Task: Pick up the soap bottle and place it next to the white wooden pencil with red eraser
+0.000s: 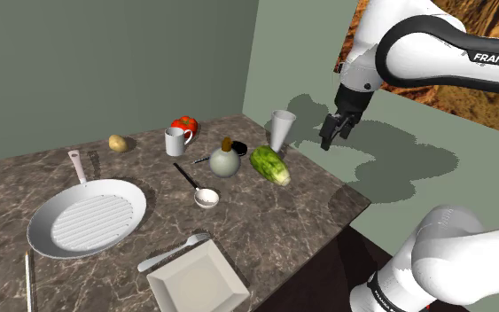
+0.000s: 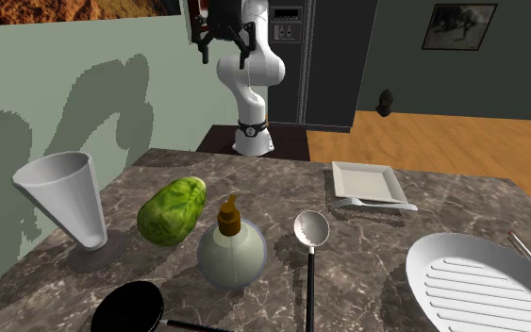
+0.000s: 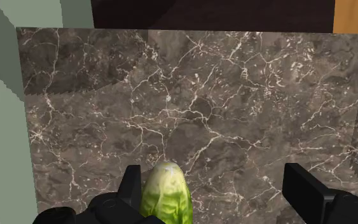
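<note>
dark marble counter [image 1: 274,222] below; my black claw [image 1: 336,133] hangs apart, empty. shoulder view: round pale soap bottle with amber pump [image 1: 225,161] at its eight o'clock, ungrasped; thin white pencil [image 1: 29,284] awaits.

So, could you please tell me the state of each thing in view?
Gripper: open, empty, in the air.
Soap bottle: upright, ungrasped.
Cup: upright.
Mug: upright.
Lettuce: lying on its side.
Pan: empty.
Plate: empty.
</note>
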{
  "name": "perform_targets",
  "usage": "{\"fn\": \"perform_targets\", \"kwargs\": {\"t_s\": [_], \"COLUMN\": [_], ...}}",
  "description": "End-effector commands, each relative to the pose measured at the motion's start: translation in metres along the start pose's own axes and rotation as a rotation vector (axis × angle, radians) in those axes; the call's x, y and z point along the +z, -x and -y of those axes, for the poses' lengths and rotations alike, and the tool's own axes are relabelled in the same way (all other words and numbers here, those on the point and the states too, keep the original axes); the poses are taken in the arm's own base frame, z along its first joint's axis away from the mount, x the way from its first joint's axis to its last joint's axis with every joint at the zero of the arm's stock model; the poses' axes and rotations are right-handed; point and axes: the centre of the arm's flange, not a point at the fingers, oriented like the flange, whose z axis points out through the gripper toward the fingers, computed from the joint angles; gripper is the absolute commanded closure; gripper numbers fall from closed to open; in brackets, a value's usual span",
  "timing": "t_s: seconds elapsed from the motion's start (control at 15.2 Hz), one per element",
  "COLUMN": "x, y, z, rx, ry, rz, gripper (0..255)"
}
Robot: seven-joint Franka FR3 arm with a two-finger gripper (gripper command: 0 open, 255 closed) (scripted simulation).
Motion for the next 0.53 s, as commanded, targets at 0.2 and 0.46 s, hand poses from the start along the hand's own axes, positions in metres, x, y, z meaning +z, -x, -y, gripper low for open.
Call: {"fn": "perform_targets", "kwargs": {"t_s": [0.2,0.46], "x": [0.014,0.033], "y": [-0.036,-0.083], "z": [0.009,0.022], "rx": [0.002,0.005], "ry": [-0.01,-0.022], "rz": [0.002,0.004], "gripper": [0,0]}}
